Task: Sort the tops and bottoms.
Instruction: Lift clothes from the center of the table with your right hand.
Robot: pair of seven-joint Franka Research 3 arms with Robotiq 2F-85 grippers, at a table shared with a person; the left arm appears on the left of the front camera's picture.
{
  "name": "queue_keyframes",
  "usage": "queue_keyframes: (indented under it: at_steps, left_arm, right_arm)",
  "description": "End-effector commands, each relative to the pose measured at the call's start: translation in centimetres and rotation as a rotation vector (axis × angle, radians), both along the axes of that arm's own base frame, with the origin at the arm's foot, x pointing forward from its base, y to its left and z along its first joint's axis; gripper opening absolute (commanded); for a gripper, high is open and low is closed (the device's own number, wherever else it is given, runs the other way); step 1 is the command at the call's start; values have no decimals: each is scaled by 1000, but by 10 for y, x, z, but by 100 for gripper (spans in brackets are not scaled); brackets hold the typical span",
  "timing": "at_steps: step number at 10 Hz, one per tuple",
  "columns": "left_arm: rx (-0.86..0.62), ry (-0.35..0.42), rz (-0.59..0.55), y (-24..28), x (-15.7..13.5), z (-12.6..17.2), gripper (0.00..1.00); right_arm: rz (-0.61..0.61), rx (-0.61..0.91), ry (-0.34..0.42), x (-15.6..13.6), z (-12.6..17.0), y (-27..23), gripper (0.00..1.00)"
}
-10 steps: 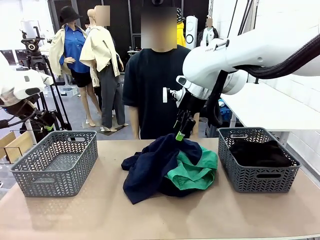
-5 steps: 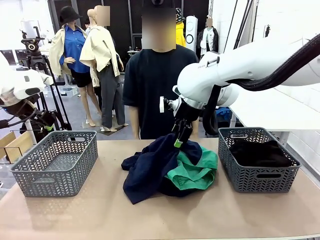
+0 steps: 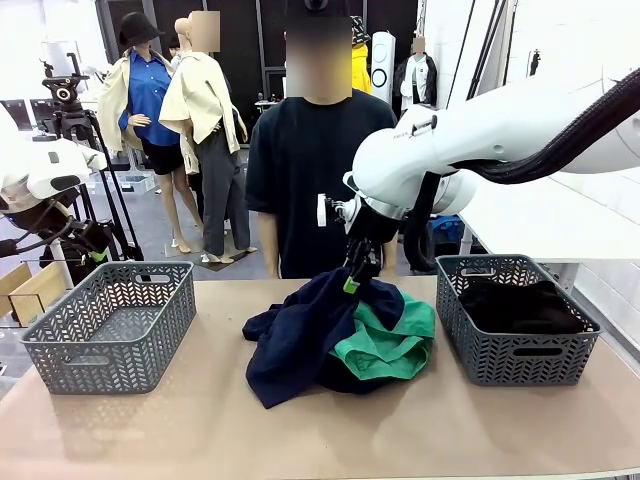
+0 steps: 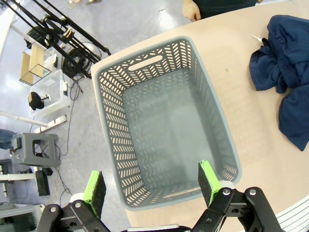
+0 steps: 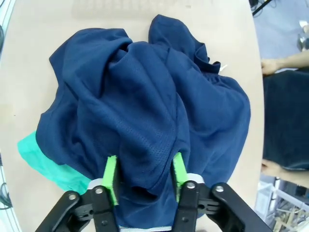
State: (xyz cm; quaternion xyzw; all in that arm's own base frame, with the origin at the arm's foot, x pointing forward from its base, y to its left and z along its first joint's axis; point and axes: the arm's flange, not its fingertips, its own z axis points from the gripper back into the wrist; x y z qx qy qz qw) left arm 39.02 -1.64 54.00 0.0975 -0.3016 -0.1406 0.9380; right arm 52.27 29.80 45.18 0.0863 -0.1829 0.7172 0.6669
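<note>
My right gripper [image 5: 143,175] straddles a fold of the navy garment [image 5: 145,101] directly beneath it; clamped or not, I cannot tell.

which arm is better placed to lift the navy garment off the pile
Right: the right pincer straddles a fold of the navy garment, while the left pincer hangs open over the grey basket, away from the pile.

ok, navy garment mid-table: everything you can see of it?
The navy garment is dark blue, thin, fine-mesh-looking fabric, crumpled in a heap at the middle of the table. It lies over a green garment that peeks out beside it. A white tag shows at one edge. The right gripper straddles a raised fold; whether it pinches it isn't clear.
</note>
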Motion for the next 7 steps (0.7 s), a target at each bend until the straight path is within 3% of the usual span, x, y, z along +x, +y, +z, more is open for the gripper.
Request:
queue_keyframes:
  at_steps: [1,5,7]
  left_arm:
    - [4,-4,0,0,1,1,100]
    - [4,-4,0,0,1,1,100]
    - [4,-4,0,0,1,1,100]
  right_arm:
    - [-8,-22,-27,-4,-2,-3,0]
    - [-13,-11,-37,-3,12,-7,0]
    - [-67,58,-113,6,56,-24,0]
